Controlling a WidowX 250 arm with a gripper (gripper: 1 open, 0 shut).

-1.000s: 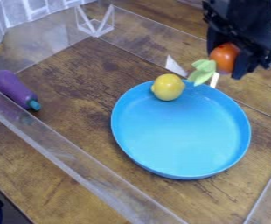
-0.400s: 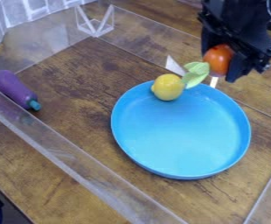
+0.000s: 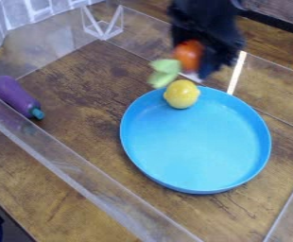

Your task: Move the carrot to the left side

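Purple eggplant far left on wooden table. Lemon alone on blue plate. Carrot aloft above lemon, pinched in blurred gripper.

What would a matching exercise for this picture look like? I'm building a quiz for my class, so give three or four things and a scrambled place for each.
Things:
1. carrot
2. lemon
3. eggplant
4. plate

Places:
A. at the far rim of the plate
B. held in the gripper, above the table
C. near the left edge of the table
D. flat on the table, right of centre

Pairs: 1-B, 2-A, 3-C, 4-D
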